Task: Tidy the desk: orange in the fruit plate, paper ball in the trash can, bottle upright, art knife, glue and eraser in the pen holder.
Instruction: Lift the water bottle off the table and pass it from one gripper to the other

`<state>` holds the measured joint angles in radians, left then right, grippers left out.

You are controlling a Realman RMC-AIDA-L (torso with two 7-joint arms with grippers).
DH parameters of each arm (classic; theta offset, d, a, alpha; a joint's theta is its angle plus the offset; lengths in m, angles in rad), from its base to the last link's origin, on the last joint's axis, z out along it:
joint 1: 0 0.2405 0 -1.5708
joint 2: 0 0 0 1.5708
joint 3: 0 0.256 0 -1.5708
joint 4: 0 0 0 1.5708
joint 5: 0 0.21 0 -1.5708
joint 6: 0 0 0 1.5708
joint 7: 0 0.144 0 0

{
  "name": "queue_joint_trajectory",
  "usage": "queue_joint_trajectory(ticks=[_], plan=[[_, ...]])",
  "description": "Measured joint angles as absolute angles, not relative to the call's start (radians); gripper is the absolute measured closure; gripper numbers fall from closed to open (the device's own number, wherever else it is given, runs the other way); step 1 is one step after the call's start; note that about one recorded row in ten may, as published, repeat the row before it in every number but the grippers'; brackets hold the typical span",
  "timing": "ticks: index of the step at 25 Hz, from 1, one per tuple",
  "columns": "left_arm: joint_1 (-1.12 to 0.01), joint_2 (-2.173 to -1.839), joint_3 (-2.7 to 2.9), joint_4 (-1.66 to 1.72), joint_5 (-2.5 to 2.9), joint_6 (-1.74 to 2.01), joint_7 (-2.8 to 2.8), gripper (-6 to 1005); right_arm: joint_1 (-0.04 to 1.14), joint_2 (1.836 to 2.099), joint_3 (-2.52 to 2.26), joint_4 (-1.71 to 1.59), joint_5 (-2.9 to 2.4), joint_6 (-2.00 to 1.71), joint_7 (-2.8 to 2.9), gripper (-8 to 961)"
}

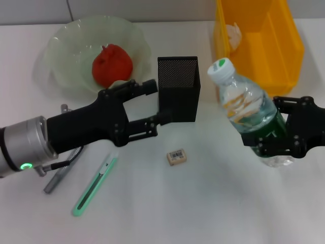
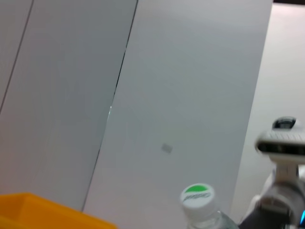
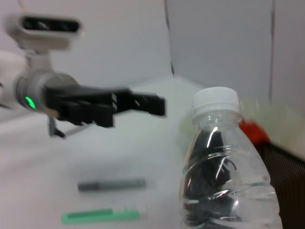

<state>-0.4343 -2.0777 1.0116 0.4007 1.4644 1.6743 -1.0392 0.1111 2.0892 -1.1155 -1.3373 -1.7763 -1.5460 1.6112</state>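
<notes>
Clear plastic water bottle (image 1: pixel 247 109) with white-green cap, clamped low in my right gripper (image 1: pixel 284 133) beside the yellow bin (image 1: pixel 287 48), leans and could topple on release; my left gripper (image 1: pixel 144 109) hovers spread, empty.

The left gripper (image 1: pixel 155 104) hovers with fingers spread just beside the pen holder (image 1: pixel 177 89), while the right gripper (image 1: pixel 264 133), well apart from it, clamps the bottle (image 1: pixel 244 109).
</notes>
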Motion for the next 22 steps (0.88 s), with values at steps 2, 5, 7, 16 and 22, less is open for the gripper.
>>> queue_joint_trajectory(ticks=[2, 5, 7, 16, 22], plan=[[-0.475, -2.078, 1.012, 0.370, 1.435, 1.689, -1.102, 189, 0.108, 2.089, -1.115, -1.207, -1.647, -1.546, 1.391, 188], [-0.502, -2.077, 1.013, 0.359, 1.434, 1.713, -1.135, 189, 0.111, 2.088, -1.116, -1.111, -1.564, -1.551, 1.230, 189], [-0.538, -2.076, 1.014, 0.357, 1.433, 1.755, -1.176, 189, 0.121, 2.087, -1.121, -0.987, -1.474, -1.556, 1.071, 189], [-0.575, -2.079, 1.014, 0.351, 1.428, 1.778, -1.180, 189, 0.210, 2.086, -1.117, -0.691, -1.373, -1.643, 0.889, 189], [-0.595, -2.080, 1.014, 0.318, 1.415, 1.779, -1.172, 189, 0.312, 2.090, -1.121, -0.514, -1.368, -1.660, 0.814, 189]])
